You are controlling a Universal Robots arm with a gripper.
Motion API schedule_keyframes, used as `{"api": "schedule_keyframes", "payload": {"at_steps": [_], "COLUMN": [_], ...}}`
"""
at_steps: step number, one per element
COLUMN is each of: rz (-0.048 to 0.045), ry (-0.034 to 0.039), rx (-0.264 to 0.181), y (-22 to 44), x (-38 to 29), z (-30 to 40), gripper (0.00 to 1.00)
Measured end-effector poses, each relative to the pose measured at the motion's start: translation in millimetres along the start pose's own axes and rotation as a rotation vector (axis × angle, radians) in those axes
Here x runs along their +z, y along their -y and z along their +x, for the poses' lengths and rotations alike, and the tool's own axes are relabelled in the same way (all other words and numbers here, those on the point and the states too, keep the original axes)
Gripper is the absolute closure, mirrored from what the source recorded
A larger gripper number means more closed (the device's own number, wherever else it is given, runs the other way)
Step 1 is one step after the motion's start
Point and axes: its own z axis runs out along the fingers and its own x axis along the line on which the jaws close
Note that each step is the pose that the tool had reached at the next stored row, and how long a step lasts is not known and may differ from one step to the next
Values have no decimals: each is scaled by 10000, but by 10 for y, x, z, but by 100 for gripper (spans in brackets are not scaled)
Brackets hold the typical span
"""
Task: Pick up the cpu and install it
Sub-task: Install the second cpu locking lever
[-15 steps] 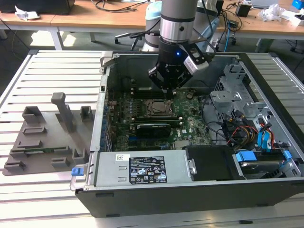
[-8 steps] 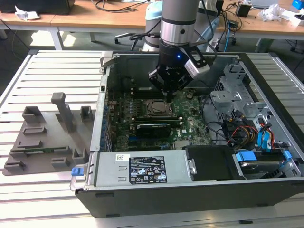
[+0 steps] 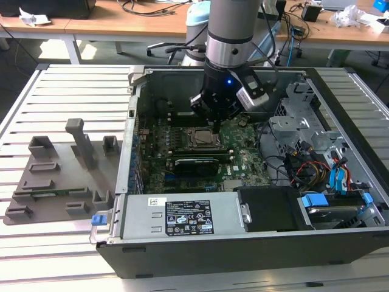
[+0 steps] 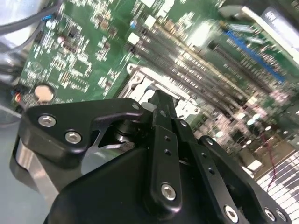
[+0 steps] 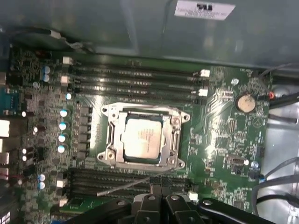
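Note:
The cpu [image 5: 144,139], a small square chip with a pale silvery top, lies flat inside the dark socket frame [image 5: 112,140] on the green motherboard. It also shows in the exterior view as the cpu [image 3: 202,138], in the middle of the open computer case [image 3: 243,255]. My gripper [image 3: 216,126] hangs just above the socket's edge. In the first wrist view the gripper [image 5: 160,187] has its fingertips together and nothing between them, beside the end of a thin metal lever [image 5: 124,187]. The second wrist view shows the gripper [image 4: 159,100] shut over the socket's corner.
A grey fixture tray [image 3: 55,170] sits on the slatted table at the exterior view's left. Inside the case are a long black card [image 3: 194,163], a power supply [image 3: 182,216] and a drive cage with cables [image 3: 316,170]. Memory slots [image 5: 135,79] flank the socket.

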Motion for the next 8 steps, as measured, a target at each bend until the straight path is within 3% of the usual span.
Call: {"api": "schedule_keyframes", "payload": {"at_steps": [2, 3, 4, 5, 7, 8], "rz": [-413, -831, -998, -1222, -1847, -1946], "ry": [33, 69, 82, 101, 154, 162], "rx": [1, 3, 4, 4, 6, 7], "y": [23, 37, 40, 42, 45, 44], "x": [0, 1, 0, 1, 1, 1], "z": [2, 3, 4, 4, 4, 4], "gripper": [89, 89, 89, 89, 89, 89]}}
